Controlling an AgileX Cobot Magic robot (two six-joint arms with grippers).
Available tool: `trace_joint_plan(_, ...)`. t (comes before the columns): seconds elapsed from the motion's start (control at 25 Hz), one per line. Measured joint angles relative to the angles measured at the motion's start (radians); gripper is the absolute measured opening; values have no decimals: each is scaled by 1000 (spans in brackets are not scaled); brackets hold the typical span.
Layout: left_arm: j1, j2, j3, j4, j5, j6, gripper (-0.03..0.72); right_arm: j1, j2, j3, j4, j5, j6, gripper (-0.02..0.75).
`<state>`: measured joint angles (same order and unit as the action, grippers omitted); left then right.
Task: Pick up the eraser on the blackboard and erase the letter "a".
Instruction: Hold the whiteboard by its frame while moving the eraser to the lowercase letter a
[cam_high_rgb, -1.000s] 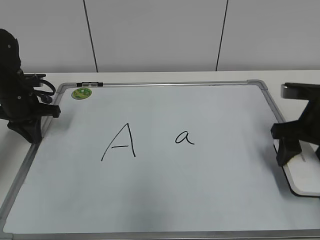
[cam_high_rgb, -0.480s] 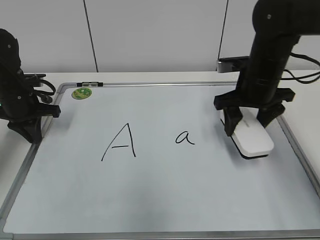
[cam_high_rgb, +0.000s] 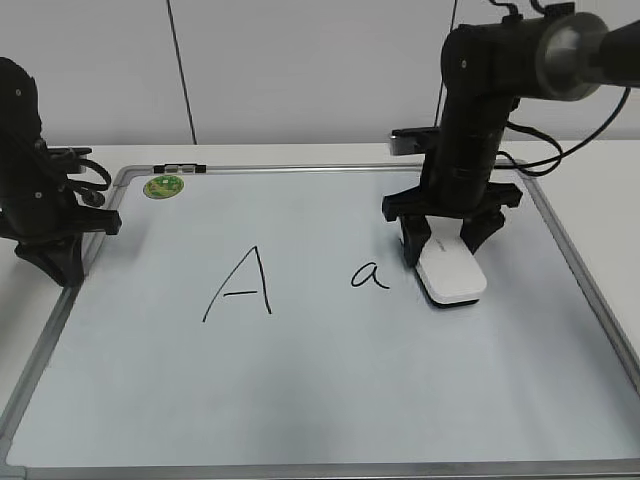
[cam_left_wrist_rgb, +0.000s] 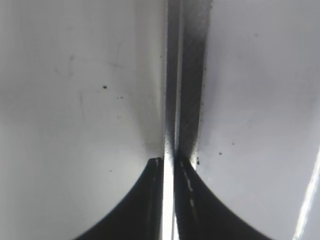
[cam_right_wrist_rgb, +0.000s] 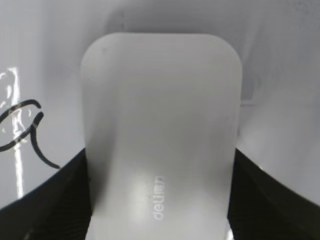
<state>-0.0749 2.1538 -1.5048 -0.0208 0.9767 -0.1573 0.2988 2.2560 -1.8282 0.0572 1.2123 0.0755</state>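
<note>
- The right end effector (cam_high_rgb: 446, 243) was clamped on the eraser (cam_high_rgb: 451, 273), one finger against each long side, as the right wrist view confirmed (cam_right_wrist_rgb: 160, 200).
- The eraser rested flat on the blackboard (cam_high_rgb: 330, 400), just to the right of the letter "a" (cam_high_rgb: 369, 274) and not yet touching its strokes.
- Doing the step well probably called for keeping the eraser's underside flat and pressed down while sliding it left across the whole small letter, then back, so no thin marker line survived.
- The stroke would best stop short of the capital "A" (cam_high_rgb: 241, 285), which stood further left and had to remain intact.
- The grip needed to stay firm; the smooth plastic could twist between the fingers under drag.
- The left end effector (cam_high_rgb: 62, 262) sat at the board's left frame, its fingers nearly together and holding nothing, well clear of the work.
</note>
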Motion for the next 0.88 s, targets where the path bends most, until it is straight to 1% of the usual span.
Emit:
trace_joint_plan(0.32, 2, 0, 0, 0, 0, 0, 39, 24, 62, -53, -6, 33, 0, 524)
trace_joint_plan(0.6, 2, 0, 0, 0, 0, 0, 39, 132, 76, -77, -23, 30, -8, 524)
trace_joint_plan(0.68, 2, 0, 0, 0, 0, 0, 39, 167, 81, -86, -7, 28, -14, 524)
trace_joint_plan(0.8, 2, 0, 0, 0, 0, 0, 39, 189, 86, -95, 32, 28, -27, 523)
trace_joint_plan(0.88, 2, 0, 0, 0, 0, 0, 39, 206, 89, -99, 85, 26, -39, 523)
